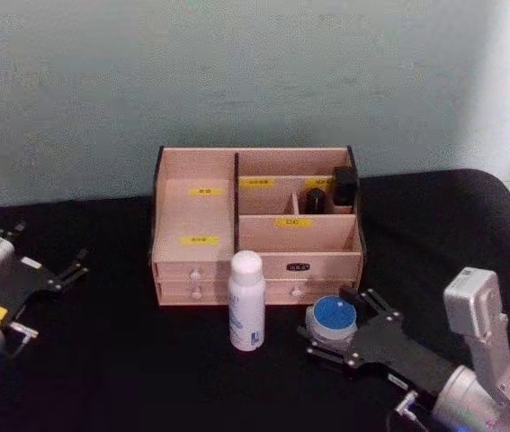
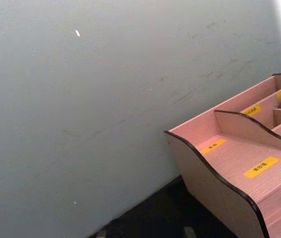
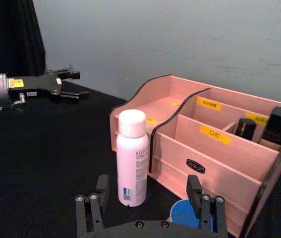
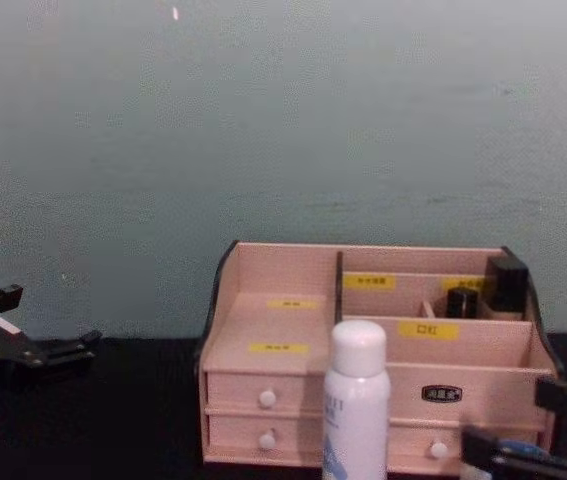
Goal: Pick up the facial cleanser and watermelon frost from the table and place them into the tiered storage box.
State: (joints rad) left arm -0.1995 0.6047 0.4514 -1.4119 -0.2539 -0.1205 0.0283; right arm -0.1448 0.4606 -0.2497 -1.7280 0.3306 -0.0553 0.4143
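One tiered storage box (image 1: 196,216), one white bottle (image 1: 246,301), one blue-lidded jar (image 1: 332,317), two dark containers (image 1: 315,200) (image 1: 344,186) inside.

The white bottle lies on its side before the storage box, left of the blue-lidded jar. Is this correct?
No: the chest view shows the white bottle standing upright. It is before the tiered storage box, left of the blue-lidded jar.

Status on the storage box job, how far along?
Done: nothing yet. The white bottle and blue-lidded jar both stand on the table in front of the tiered storage box. In hand: right gripper open around the jar, not gripping. To do: grasp and place both. Left gripper parked at left.
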